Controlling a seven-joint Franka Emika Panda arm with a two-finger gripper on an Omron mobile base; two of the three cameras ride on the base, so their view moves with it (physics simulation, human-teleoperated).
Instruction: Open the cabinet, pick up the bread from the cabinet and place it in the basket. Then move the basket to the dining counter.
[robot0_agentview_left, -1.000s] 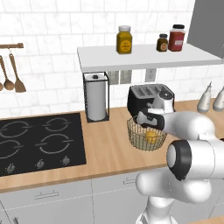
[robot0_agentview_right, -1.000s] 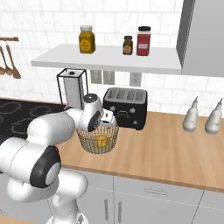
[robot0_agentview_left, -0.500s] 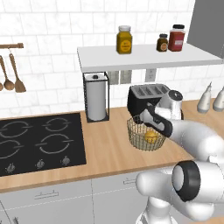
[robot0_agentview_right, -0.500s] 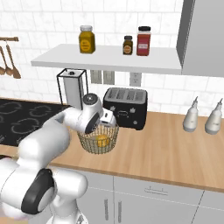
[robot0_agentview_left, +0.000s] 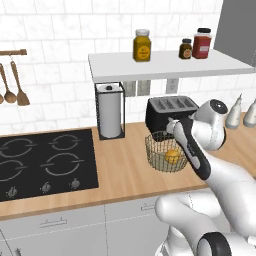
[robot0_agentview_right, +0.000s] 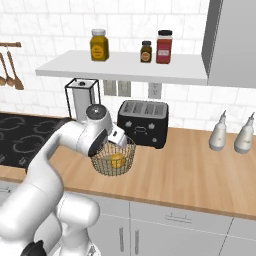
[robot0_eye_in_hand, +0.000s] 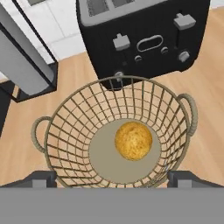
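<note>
We see our end effector (robot0_eye_in_hand: 112, 177) right above the basket (robot0_eye_in_hand: 65, 127), its two tips spread wide apart with nothing between them. The round bread (robot0_eye_in_hand: 133, 140) lies in the basket's middle, and the basket's two handles stick out left and right. The hand view too shows free worktop (robot0_agentview_right: 190, 175) to the right; behind sits the black toaster (robot0_eye_in_hand: 140, 35), very close.

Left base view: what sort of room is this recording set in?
A rendered home kitchen, by the look of it. A black hob is set in a wooden worktop, a black toaster stands by the white-tiled wall, and jars sit on a shelf above.
</note>
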